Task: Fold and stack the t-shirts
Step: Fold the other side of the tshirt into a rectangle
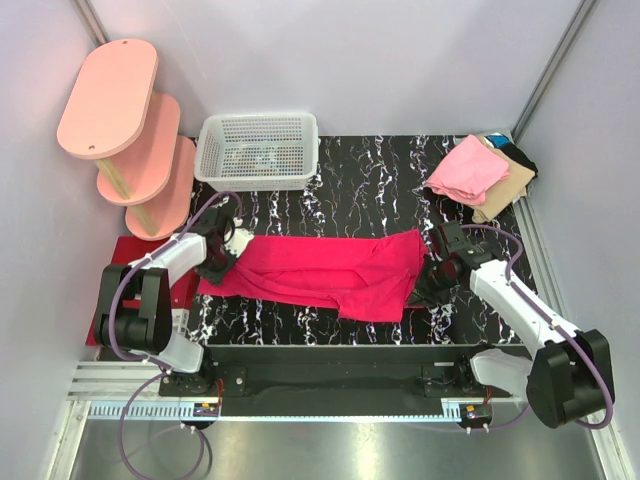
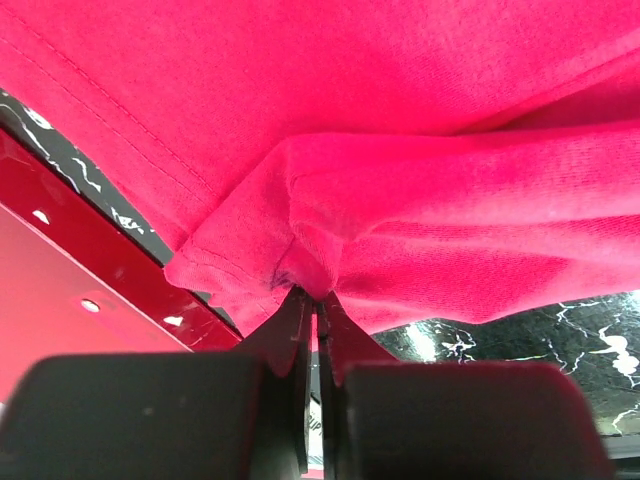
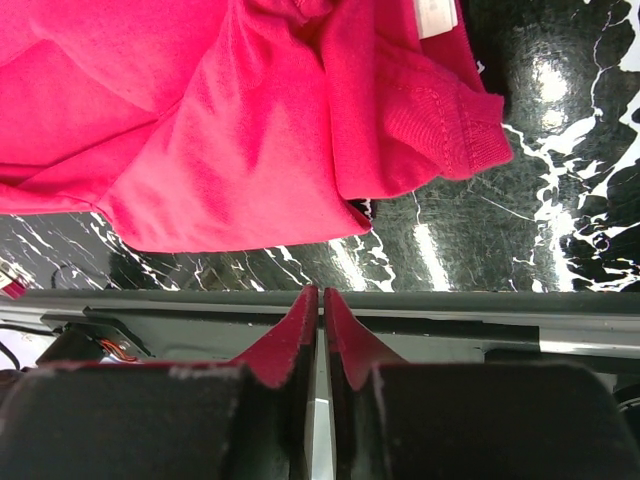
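The magenta-red t-shirt (image 1: 320,268) lies stretched left to right across the middle of the black marbled counter (image 1: 380,175). It is roughly flattened, with 1 layer turned over along its near edge and loose folds at its right end. The left tool (image 2: 312,298) is clamped on a bunched fold at the shirt's left end, close to the dark red box (image 2: 60,300). The left wrist view shows the knit puckered at the fingertips. The right tool (image 3: 320,295) stands just beside the shirt's right end with its 2 fingers together and no cloth visible between them. A ribbed edge of the shirt lies beyond the tips, apart from them. 3 folded shirts, a light pink t-shirt (image 1: 465,170), a tan t-shirt (image 1: 505,192) and a black and teal t-shirt (image 1: 517,156), sit piled at the far right corner of the counter, well apart from the work. We judge the cloth to be light, limp and slightly stretchy: it will sag, drape and drag across the counter rather than hold a shape, and a single-point hold will let the rest trail. We recommend taking hold at stitched edges (hem, sleeve cuff or shoulder seam), where doubled layers give the fingers more to bite, with both ends gripped level. A pinch on 1 layer only may separate front from back.
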Controlling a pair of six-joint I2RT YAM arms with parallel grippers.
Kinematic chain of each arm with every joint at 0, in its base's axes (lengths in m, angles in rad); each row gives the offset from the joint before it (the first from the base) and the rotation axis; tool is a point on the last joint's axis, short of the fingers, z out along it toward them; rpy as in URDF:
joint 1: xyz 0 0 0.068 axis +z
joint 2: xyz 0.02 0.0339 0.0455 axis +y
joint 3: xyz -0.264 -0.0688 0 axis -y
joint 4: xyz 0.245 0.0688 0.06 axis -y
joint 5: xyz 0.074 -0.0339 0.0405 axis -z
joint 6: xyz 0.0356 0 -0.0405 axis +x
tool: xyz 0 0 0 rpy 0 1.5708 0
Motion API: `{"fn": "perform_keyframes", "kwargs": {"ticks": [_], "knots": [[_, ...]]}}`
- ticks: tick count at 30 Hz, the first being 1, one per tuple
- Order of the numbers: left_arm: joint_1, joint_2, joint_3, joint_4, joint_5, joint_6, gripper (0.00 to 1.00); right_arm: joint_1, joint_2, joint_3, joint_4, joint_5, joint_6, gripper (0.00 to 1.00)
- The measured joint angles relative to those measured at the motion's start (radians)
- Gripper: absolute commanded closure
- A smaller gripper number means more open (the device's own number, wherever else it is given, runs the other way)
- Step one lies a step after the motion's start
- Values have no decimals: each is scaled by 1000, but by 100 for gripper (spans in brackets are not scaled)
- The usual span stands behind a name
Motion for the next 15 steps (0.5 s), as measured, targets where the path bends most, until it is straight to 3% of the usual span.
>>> {"fn": "perform_keyframes", "kwargs": {"ticks": [8, 15], "knots": [[2, 0, 22, -6, 4, 0, 100, 27, -36, -43, -17, -26, -13, 65], [2, -6, 33, -14, 8, 0, 100, 48, -17, -56, -14, -26, -13, 69]]}}
